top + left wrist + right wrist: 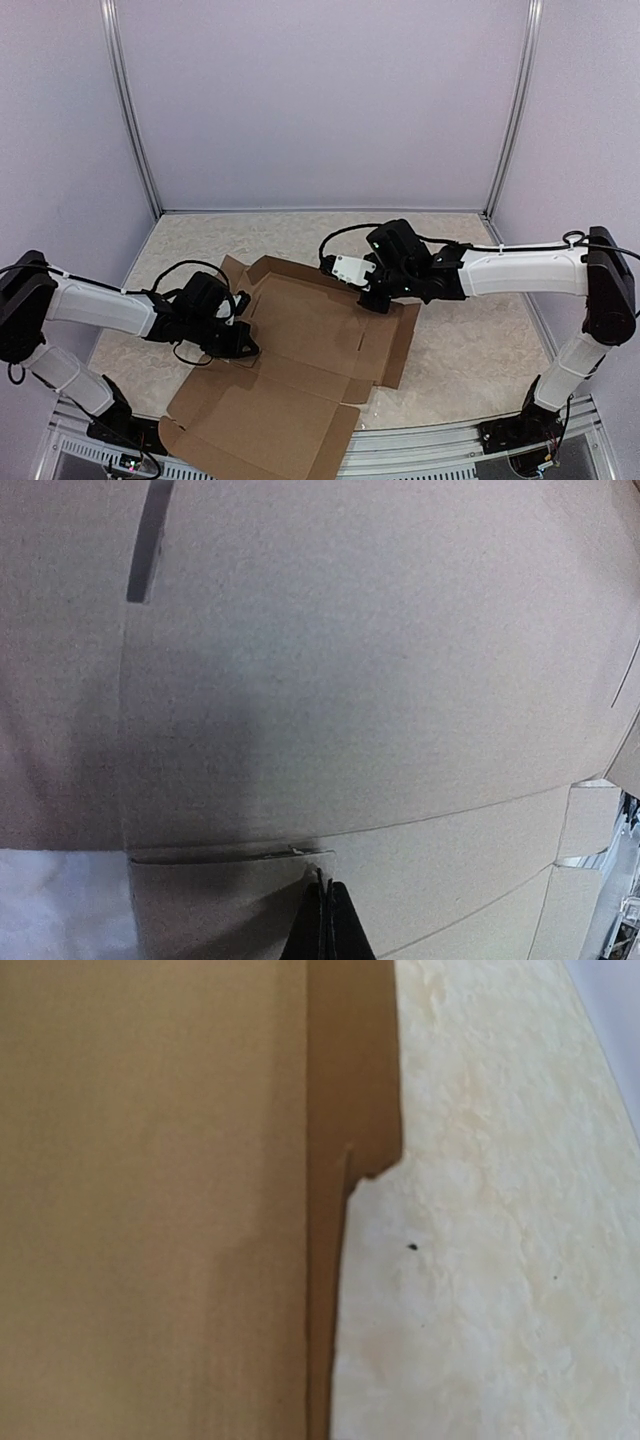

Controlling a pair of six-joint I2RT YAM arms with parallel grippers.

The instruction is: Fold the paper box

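the paper box (300,350) lies mostly flat and unfolded on the table (470,340), between the two arms. its near end reaches over the table's front edge and is cut off by the bottom of the top view. the far-left flaps stand up a little, and the fold lines and slits are easy to trace from above.

the left gripper (238,345) sits at the sheet's left edge, its black body hiding the cardboard beneath. in the left wrist view its fingers (345,935) are pressed together into one dark wedge, cropped by the frame's bottom, with the tip at the edge of a small flap. whether any cardboard is nipped between them cannot be told.

the right gripper (375,298) is over the sheet's far right part, with its fingers closed. from above its tips are lost against the dark wrist. they do not appear in the right wrist view, which shows only a brown panel, a shadowed side flap and marbled table.
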